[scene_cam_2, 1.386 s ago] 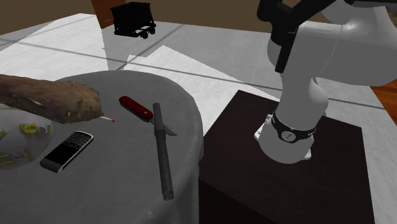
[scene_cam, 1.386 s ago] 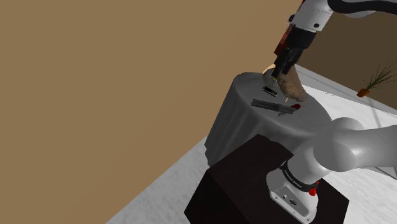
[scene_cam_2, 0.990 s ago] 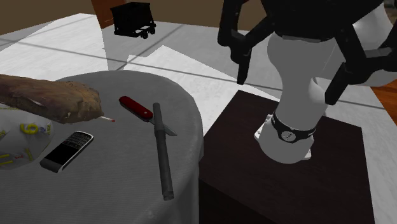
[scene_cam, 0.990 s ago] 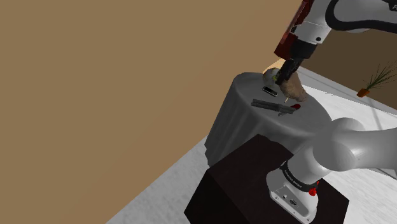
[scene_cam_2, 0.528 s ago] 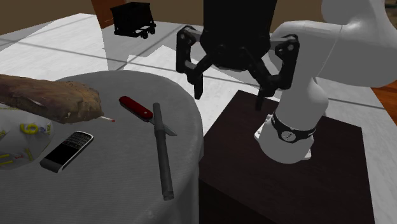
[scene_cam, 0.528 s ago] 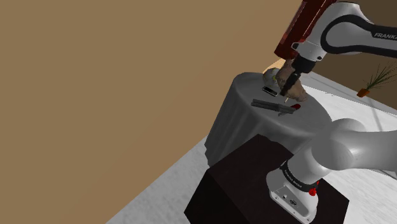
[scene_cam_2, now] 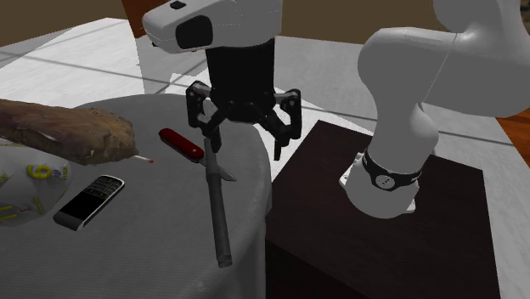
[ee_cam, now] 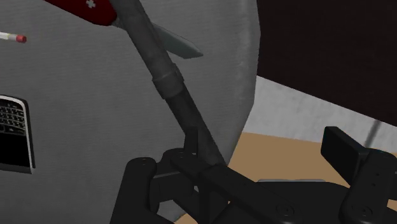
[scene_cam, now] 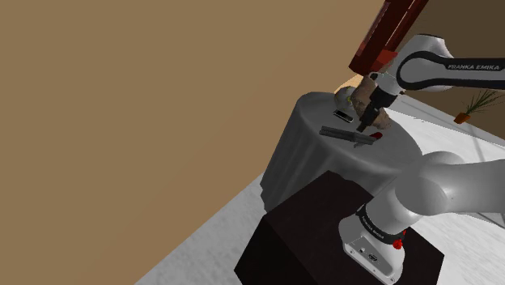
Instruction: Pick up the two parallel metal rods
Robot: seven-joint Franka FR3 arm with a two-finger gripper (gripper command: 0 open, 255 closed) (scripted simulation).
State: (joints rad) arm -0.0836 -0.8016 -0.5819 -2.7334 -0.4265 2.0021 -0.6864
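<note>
Gripper (scene_cam_2: 243, 146) hung wide open above the rods (scene_cam_2: 217, 200) — nothing gripped (red knife (scene_cam_2: 182, 143) lay by their end on the table (scene_cam_2: 153, 246)).

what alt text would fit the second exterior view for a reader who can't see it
The arm's black two-finger tool hangs open just above a long dark grey rod lying on a round grey-draped table. Also on it lie a red pocket knife, a black keypad phone and a rough brown lump.
</note>
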